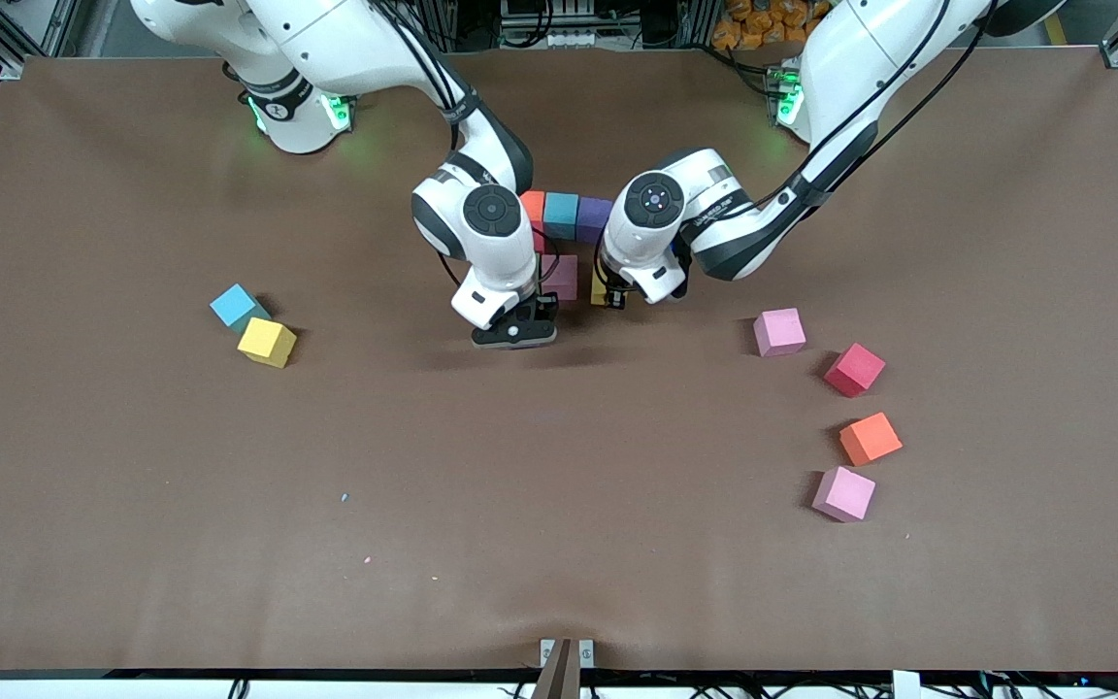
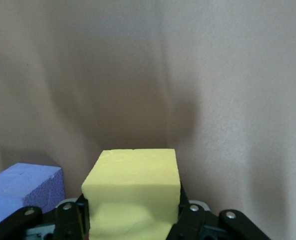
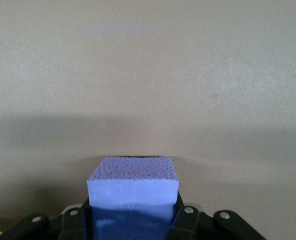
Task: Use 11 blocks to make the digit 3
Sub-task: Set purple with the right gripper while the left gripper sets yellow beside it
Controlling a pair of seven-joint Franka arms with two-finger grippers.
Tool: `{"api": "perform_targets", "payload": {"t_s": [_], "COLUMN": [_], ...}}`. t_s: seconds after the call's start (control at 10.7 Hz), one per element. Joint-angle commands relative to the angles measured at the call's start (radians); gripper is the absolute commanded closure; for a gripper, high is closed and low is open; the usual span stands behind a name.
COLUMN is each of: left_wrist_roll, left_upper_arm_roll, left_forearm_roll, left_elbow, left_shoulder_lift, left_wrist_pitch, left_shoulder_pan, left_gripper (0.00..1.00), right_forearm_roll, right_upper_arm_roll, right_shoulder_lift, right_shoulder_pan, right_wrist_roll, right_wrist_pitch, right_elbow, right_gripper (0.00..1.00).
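At table centre: left gripper (image 2: 130, 220) clamps yellow cube (image 2: 133, 192); right gripper (image 3: 133, 220) clamps blue cube (image 3: 133, 192).

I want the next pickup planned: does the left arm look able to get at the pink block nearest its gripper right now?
Probably not yet. The table around the pink block lies open, but the left gripper is shut on a yellow block, which must be placed first.

Yellow block (image 2: 133, 187), periwinkle block (image 3: 134, 187), brown table (image 1: 559, 505)
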Motion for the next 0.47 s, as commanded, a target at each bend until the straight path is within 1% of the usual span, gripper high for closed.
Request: {"api": "perform_targets", "payload": {"t_s": [0.0,0.37], "left_wrist_roll": [-0.028,-0.028], "left_upper_arm_roll": [0.005,0.010], "left_forearm_roll": [0.030,0.030], "left_elbow": [0.003,0.004], "left_shoulder_lift": [0.015,0.024], "left_wrist_pitch": [0.019,0.025], "left_shoulder_pan": [-0.018,-0.021], "left_gripper": [1.00,1.00], "right_forearm_roll": [-0.002,-0.002], "right_upper_arm_roll": [0.002,0.002], "right_shoulder_lift": [-0.029,-0.029], "right_shoulder_pan": [0.014,0.016], "right_wrist_roll": [0.050,0.068], "right_wrist_pitch": [-0.001,0.011], "right_elbow": [-0.034,-0.052], "right_gripper": [1.00,1.00]}}
